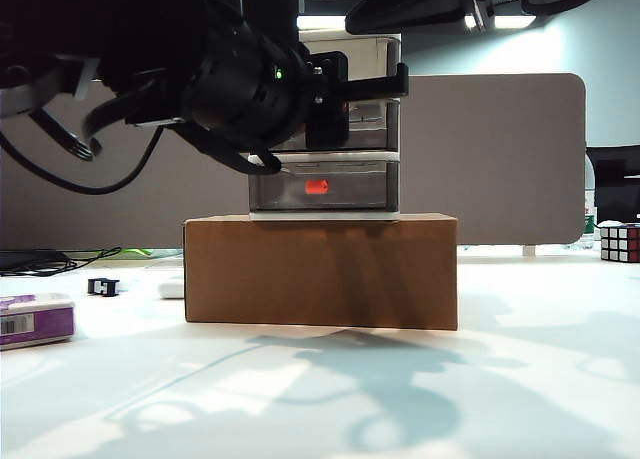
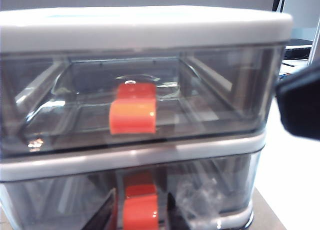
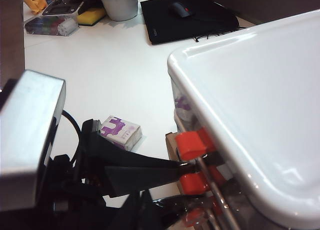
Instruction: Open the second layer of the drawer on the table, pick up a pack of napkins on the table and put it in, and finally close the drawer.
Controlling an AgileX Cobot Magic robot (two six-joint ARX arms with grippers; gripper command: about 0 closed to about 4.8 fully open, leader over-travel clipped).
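The drawer (image 1: 372,51) stands on a brown box, all three tiers pushed in. My left gripper (image 1: 325,119) is at the front of the second layer (image 1: 378,125). In the left wrist view its dark fingers (image 2: 106,214) flank that layer's red-orange handle (image 2: 141,210) closely; whether they press it I cannot tell. The pack of napkins (image 1: 35,319), purple and white, lies on the table (image 1: 500,379) at the far left, also seen in the right wrist view (image 3: 121,131). My right gripper (image 1: 352,25) hangs in front of the cabinet, near its right side; its jaws are lost in dark shapes.
A brown cardboard box (image 1: 320,269) carries the cabinet. A black clip (image 1: 103,286) and a small white object (image 1: 172,287) lie left of the box. A Rubik's cube (image 1: 620,242) sits at the far right. A grey partition (image 1: 500,149) stands behind.
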